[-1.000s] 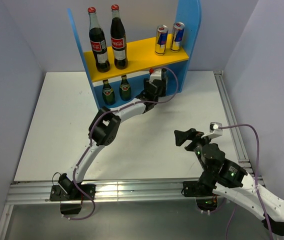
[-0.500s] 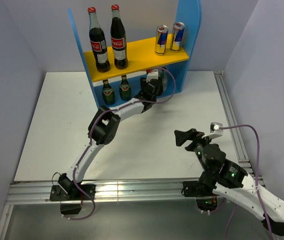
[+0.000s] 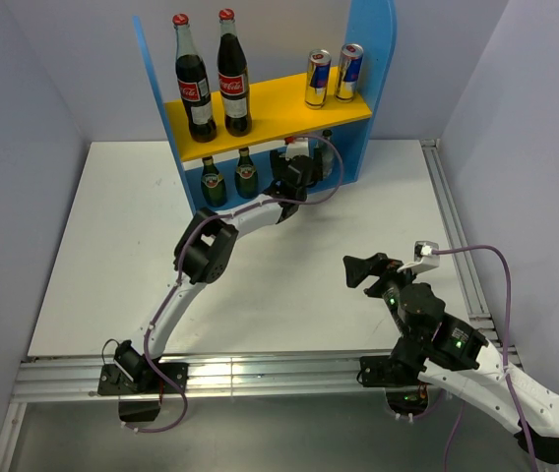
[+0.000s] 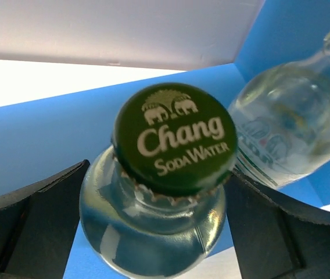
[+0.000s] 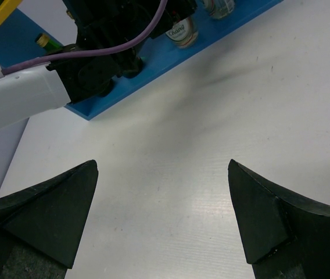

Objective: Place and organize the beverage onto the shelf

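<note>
The shelf point(image 3: 370, 59) stands at the table's far edge. On its yellow upper board point(image 3: 279, 113) are two cola bottles point(image 3: 193, 84) and two slim cans point(image 3: 317, 79). My left gripper point(image 3: 292, 165) reaches under that board. Its jaws stand open on either side of a clear green-capped soda bottle point(image 4: 174, 139) resting on the blue base. A second clear bottle point(image 4: 296, 133) stands just to the right. My right gripper point(image 3: 363, 270) hovers open and empty over the bare table point(image 5: 171, 145).
Two dark green bottles point(image 3: 213, 182) stand at the left of the lower level. The left arm point(image 5: 20, 99) stretches across the middle of the table to the shelf base point(image 5: 153, 67). Aluminium rails run along the right and near edges.
My left gripper has opened wider around the clear bottle after sliding slightly left and deeper under the board. The right arm has not moved.
</note>
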Action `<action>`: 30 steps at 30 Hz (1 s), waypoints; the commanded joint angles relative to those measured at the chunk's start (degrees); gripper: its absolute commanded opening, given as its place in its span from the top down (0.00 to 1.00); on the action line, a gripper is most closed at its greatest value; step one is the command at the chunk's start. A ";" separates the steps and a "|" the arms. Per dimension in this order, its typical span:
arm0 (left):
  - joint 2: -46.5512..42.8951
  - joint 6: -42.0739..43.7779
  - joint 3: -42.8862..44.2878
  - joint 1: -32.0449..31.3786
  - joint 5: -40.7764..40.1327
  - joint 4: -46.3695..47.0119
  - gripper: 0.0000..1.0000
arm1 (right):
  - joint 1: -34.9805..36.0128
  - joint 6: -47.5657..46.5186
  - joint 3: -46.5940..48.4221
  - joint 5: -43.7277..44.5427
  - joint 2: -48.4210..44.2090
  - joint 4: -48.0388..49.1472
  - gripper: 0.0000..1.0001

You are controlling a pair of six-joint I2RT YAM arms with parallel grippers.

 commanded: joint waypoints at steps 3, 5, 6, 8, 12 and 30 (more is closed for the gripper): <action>-6.98 -0.36 -3.78 0.50 0.85 7.85 0.01 | 0.29 -0.49 -0.23 0.85 -0.38 1.43 0.00; -8.74 -0.17 -5.63 0.06 0.15 8.38 0.01 | 0.37 -0.49 -0.32 1.02 -0.47 1.43 0.00; -9.35 -0.09 -7.56 -0.20 -0.20 8.55 0.01 | 0.29 -0.40 -0.32 0.94 -0.47 1.25 0.00; -11.29 -0.43 -9.85 -0.65 -0.73 9.16 0.01 | 0.29 -0.49 -0.32 1.02 -0.47 1.34 0.00; -15.33 -1.14 -17.04 -1.61 -0.99 10.48 0.01 | 0.38 -0.48 -0.32 1.37 -0.21 1.34 0.00; -36.57 -3.33 -37.88 -9.50 0.17 2.59 0.01 | 0.37 -1.28 -0.14 0.06 1.82 2.39 0.00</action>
